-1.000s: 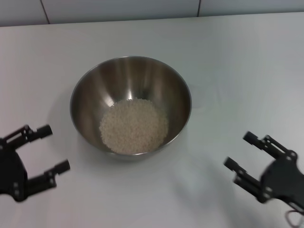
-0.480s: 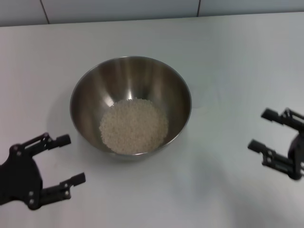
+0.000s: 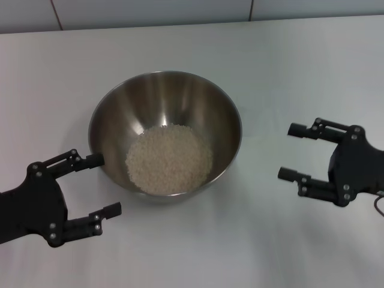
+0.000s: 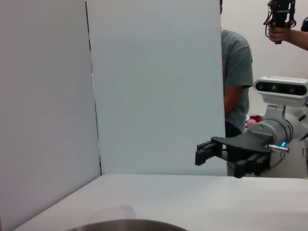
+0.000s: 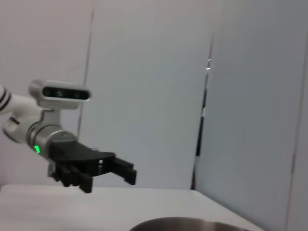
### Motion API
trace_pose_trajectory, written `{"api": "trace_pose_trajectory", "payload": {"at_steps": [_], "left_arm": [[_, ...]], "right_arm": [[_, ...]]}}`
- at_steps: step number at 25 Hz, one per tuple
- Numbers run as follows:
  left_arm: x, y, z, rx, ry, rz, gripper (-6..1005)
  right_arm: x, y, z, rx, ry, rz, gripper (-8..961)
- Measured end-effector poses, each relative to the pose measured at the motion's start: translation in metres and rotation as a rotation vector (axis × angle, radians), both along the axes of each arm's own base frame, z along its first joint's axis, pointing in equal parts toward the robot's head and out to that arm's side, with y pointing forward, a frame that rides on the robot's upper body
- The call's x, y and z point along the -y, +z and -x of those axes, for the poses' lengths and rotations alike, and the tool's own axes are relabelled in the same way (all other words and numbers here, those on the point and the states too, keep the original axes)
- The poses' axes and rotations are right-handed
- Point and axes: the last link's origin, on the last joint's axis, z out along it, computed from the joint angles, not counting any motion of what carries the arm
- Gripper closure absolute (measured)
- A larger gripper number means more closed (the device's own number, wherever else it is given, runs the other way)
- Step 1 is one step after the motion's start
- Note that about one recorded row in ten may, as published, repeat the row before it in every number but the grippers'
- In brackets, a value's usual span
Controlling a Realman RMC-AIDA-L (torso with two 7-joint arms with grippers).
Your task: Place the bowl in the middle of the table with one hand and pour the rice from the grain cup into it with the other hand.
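Centrally, the bowl (image 3: 165,133) is sitting on the white surface (image 3: 288,78), holding the rice (image 3: 168,158). Both the left gripper (image 3: 99,186) and right gripper (image 3: 294,152) are flanking it, fingers spread open, gripping nothing.

No legible text, label, brand, number or sign in any view. Bowl (image 3: 165,133), desk (image 3: 300,72) and both grippers checked: plain surfaces, no markings to read. Wall panels and the bystander's shirt in the wrist views likewise bare of lettering.
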Motion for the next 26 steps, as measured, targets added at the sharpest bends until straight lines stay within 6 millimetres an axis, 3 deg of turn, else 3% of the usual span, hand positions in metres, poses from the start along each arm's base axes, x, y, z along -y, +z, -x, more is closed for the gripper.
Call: {"api": "trace_pose_trajectory", "payload": {"at_steps": [14,26], "left_arm": [[0.002,-0.003,0.002,-0.002,0.008,0.01,201],[-0.014,-0.006,-0.002,-0.001,0.01,-0.008,201]], "right_arm": [[-0.004,-0.005,-0.001,0.02,-0.008,-0.006,269],[-0.012,-0.013,0.007,0.002,-0.004,0.004,269]]}}
